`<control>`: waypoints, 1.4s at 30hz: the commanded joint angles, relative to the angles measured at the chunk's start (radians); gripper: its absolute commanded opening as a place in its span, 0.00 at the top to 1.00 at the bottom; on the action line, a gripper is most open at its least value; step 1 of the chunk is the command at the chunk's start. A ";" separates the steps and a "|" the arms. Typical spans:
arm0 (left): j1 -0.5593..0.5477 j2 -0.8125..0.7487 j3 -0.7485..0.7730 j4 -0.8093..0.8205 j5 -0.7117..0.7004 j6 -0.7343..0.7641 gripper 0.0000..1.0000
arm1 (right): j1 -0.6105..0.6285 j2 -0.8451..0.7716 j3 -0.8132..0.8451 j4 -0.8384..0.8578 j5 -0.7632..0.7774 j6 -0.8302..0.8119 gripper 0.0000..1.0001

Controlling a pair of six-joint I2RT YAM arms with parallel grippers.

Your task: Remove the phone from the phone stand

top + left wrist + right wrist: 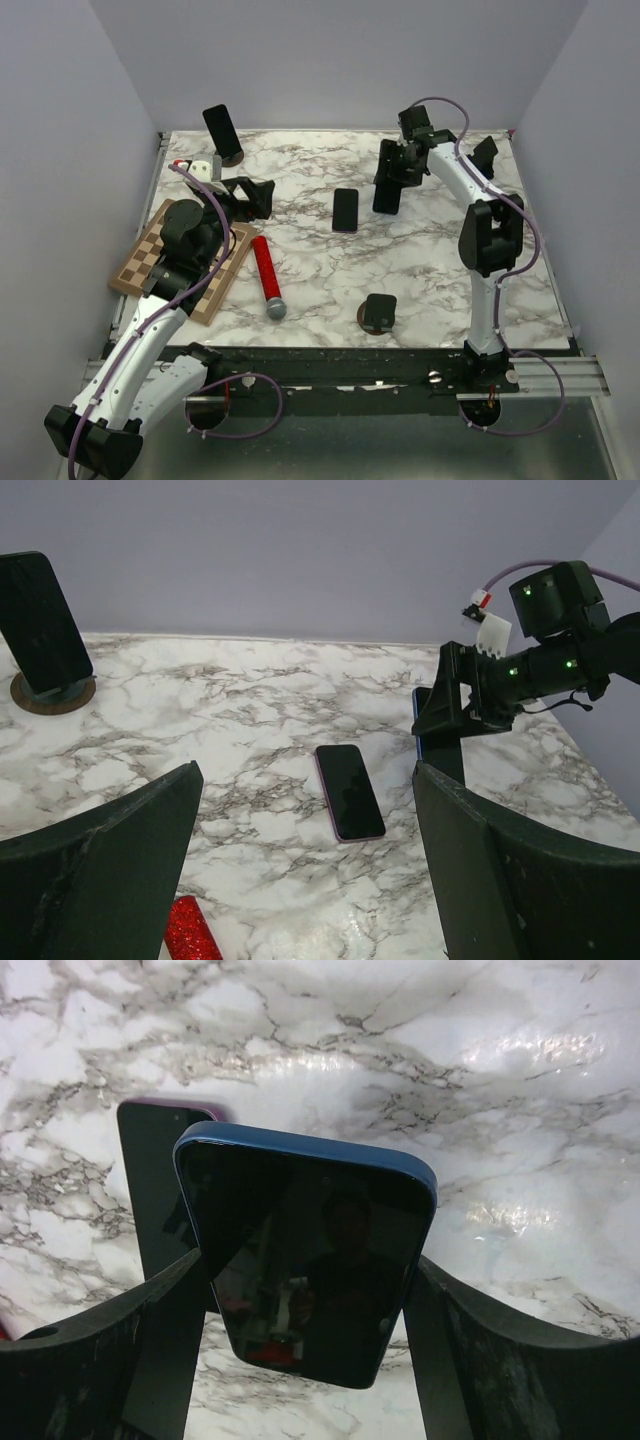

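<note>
My right gripper (390, 178) is shut on a blue-edged phone (385, 203) and holds it upright above the marble at the back centre. In the right wrist view the phone (300, 1260) sits between both fingers (165, 1350). A second phone (345, 210) with a purple edge lies flat just left of it; it also shows in the left wrist view (350, 790). A third phone (221, 128) leans in a round stand (232, 158) at the back left. My left gripper (250, 197) is open and empty, left of the flat phone.
An empty black stand (380, 312) sits near the front centre, and another dark stand (485, 155) is at the back right. A red glitter microphone (267, 277) lies beside a chessboard (170, 262) on the left. Walls enclose the table.
</note>
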 commanded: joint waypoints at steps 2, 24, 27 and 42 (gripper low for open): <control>0.005 -0.004 0.029 -0.002 0.021 -0.002 0.07 | 0.018 0.027 -0.043 -0.006 -0.075 -0.005 0.99; 0.008 -0.012 0.028 -0.002 0.013 0.003 0.07 | 0.081 0.169 -0.036 0.002 0.056 0.000 0.91; 0.009 -0.012 0.028 -0.002 0.016 0.000 0.07 | 0.079 0.155 -0.035 0.022 0.102 -0.024 0.90; 0.016 -0.010 0.029 -0.002 0.026 -0.005 0.07 | 0.080 0.257 0.065 -0.025 0.027 -0.004 0.70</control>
